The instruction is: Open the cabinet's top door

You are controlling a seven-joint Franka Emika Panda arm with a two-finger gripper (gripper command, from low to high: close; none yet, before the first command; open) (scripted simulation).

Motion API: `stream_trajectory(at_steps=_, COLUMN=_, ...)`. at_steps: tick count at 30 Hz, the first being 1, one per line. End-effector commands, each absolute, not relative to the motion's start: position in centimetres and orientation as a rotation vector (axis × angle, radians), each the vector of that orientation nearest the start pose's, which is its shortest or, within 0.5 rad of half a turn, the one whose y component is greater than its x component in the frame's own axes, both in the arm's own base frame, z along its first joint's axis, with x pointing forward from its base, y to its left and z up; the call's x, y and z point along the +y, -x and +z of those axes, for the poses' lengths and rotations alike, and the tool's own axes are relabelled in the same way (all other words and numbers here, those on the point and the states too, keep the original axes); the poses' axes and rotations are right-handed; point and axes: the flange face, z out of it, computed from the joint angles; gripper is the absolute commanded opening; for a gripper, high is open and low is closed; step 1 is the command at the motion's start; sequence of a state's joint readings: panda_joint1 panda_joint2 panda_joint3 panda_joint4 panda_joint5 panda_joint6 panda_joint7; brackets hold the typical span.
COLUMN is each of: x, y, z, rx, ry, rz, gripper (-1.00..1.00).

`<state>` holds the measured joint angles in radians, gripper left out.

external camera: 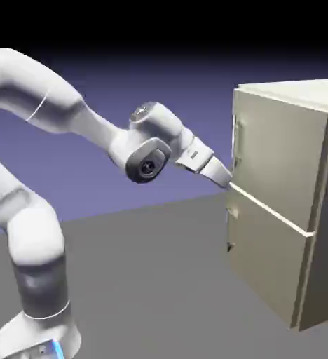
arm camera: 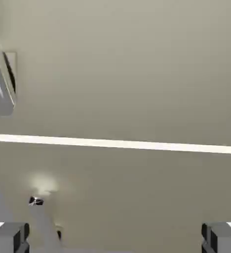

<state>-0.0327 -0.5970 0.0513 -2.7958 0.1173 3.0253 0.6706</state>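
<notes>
the fingers [arm camera: 115,238] stand wide apart, empty, close before the cabinet [external camera: 286,210], near its pale seam [arm camera: 115,144] below the top door [arm camera: 127,69], whose grey handle [arm camera: 1,84] sits near that door's edge.

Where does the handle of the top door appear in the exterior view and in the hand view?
Exterior view: the handle is a small vertical grey bar at the top door's left edge, right of the middle, above the gripper.
Hand view: it is at the upper left edge, large.
Shared landmark: the pale seam under the top door.
</notes>
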Motion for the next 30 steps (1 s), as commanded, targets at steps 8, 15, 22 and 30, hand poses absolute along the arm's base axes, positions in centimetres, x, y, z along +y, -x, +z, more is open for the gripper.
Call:
stream_trajectory(at_steps=8, x=-1.1, y=-37.9, z=51.4, rx=1.028, ry=2.329, rz=-1.158, gripper=0.00)
stream_trajectory(at_steps=15, x=-1.1, y=-36.8, z=54.0, rx=1.045, ry=2.231, rz=-1.232, gripper=0.00)
stream_trajectory(at_steps=22, x=-0.3, y=-35.8, z=55.8, rx=1.035, ry=2.139, rz=-1.307, gripper=0.00)
stream_trajectory(at_steps=30, x=1.5, y=-35.1, z=56.5, rx=0.999, ry=2.043, rz=-1.395, gripper=0.00)
